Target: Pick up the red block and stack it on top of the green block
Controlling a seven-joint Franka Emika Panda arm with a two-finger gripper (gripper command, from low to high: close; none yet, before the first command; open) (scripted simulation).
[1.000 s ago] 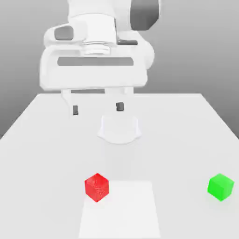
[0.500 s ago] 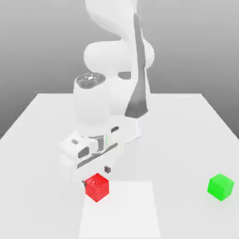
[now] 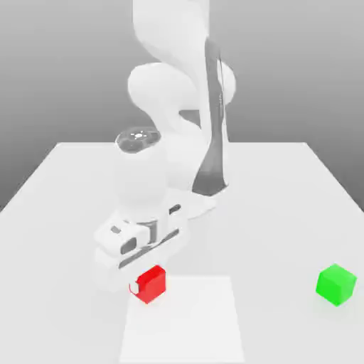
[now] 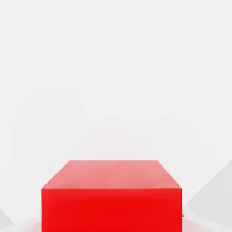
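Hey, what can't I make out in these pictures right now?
- Far faces of the red block: turned away from the exterior view.
- Its lower part: cut off by the hand view's edge.
- Underside of the green block: hidden against the table in the exterior view.
- Top of the arm: cut off by the exterior view's upper edge.

The pale, smooth table [image 3: 277,213] carries a whiter square patch [image 3: 188,327]. The green block [image 3: 335,284] lies on the table, toward the exterior view's right, well apart from the patch and clear of its edge.
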